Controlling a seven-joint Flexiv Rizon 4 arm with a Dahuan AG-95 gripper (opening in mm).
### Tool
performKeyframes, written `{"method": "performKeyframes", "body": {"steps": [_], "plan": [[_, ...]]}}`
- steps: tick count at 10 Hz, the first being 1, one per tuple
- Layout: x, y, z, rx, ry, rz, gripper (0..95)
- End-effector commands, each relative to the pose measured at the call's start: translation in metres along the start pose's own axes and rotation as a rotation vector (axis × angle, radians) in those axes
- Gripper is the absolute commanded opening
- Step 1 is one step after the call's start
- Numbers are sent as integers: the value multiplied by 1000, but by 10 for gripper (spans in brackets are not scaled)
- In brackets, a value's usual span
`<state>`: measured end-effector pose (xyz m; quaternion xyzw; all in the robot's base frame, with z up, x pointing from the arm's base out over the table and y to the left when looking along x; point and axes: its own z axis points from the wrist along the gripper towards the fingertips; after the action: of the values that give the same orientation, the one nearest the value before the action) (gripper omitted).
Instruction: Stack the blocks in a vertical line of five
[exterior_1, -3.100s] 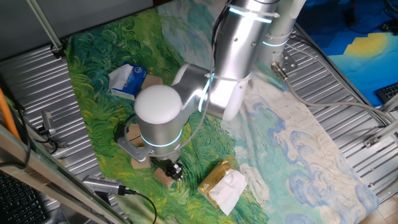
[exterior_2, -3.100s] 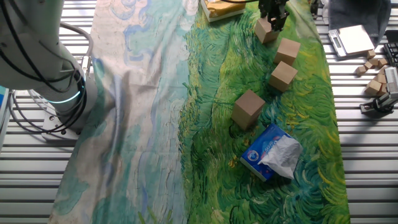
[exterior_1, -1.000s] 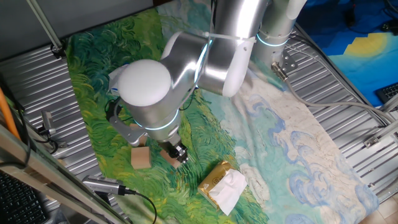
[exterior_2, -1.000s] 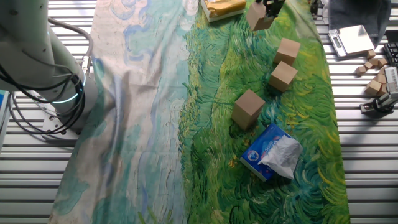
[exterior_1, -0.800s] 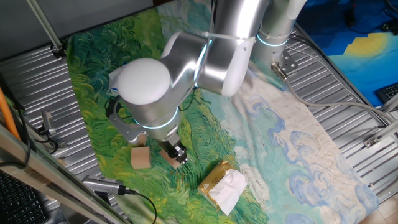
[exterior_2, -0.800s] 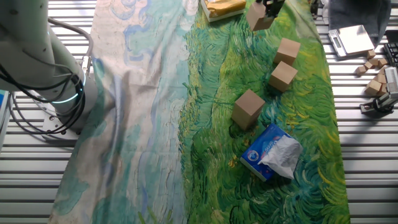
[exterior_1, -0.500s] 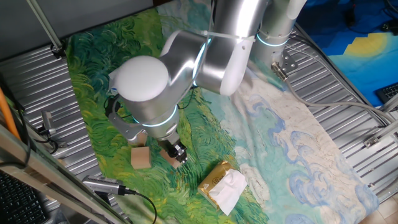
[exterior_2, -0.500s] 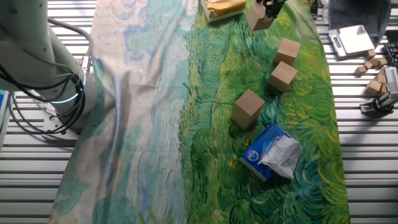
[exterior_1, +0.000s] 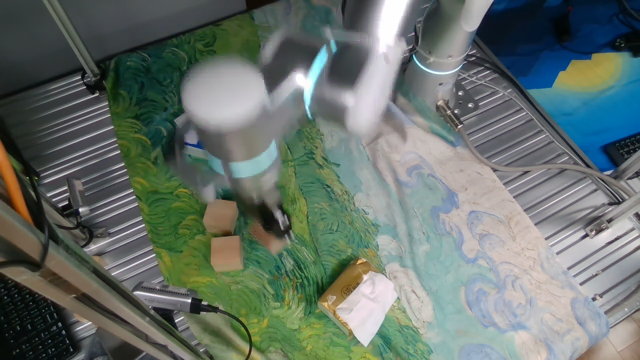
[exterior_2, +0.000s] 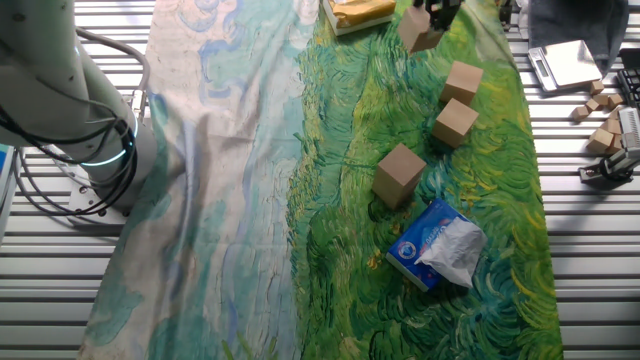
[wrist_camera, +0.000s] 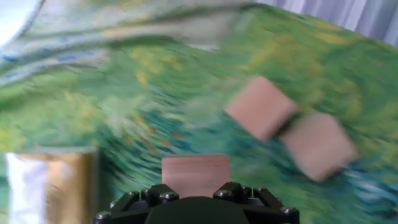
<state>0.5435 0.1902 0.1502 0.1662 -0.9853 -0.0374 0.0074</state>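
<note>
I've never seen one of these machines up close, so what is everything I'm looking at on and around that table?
Wooden blocks: four in view, light tan; one held block in the gripper, three loose blocks on the green part of the cloth.
Painted cloth: one, green and pale blue, covering the table.
Tissue packet: one, blue and white, beside the nearest block.
Gold packet: one, yellow-gold with white tissue, near the cloth's edge.
Small wooden pieces: several, tan, off the cloth.
Robot arm: one, silver, blurred.
Gripper: one, black.
</note>
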Motion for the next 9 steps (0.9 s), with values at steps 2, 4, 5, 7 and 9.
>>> {"method": "performKeyframes", "body": {"steps": [2, 4, 5, 7, 9], "plan": [[11, -63, -21, -51, -9, -21, 0], [18, -98, -39, -84, -15, -51, 0], [22, -108, -43, -96, -19, -60, 0], [27, -115, -46, -97, -22, -55, 0], [28, -115, -46, -96, -16, -53, 0]]}}
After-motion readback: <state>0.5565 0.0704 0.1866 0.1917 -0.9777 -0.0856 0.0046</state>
